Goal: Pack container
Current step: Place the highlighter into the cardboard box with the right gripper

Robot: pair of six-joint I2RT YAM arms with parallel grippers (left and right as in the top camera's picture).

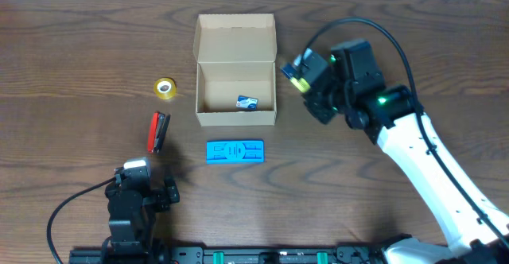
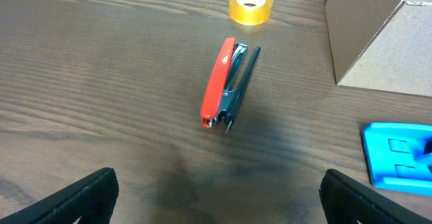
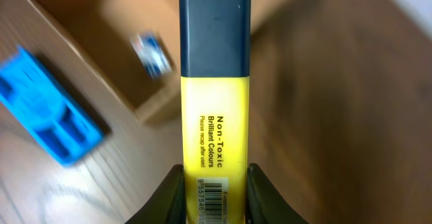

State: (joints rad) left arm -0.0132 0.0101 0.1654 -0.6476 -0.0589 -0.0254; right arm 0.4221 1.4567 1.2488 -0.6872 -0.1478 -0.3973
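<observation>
Two grippers are seen: on the left, the left gripper (image 2: 217, 196) is held wide open with nothing in it, near the red stapler (image 2: 226, 82) and the yellow tape roll (image 2: 250, 5), both not yet packed. In the middle, the container (image 1: 236, 118) is set on the table with its lid flipped back and one small blue thing (image 1: 247, 102) inside. On the right, a yellow highlighter (image 3: 214, 116) is squeezed tight in the right gripper (image 3: 216, 200) just beside the container, so it is likely being packed now, and next it should be carried over the opening and let go.
</observation>
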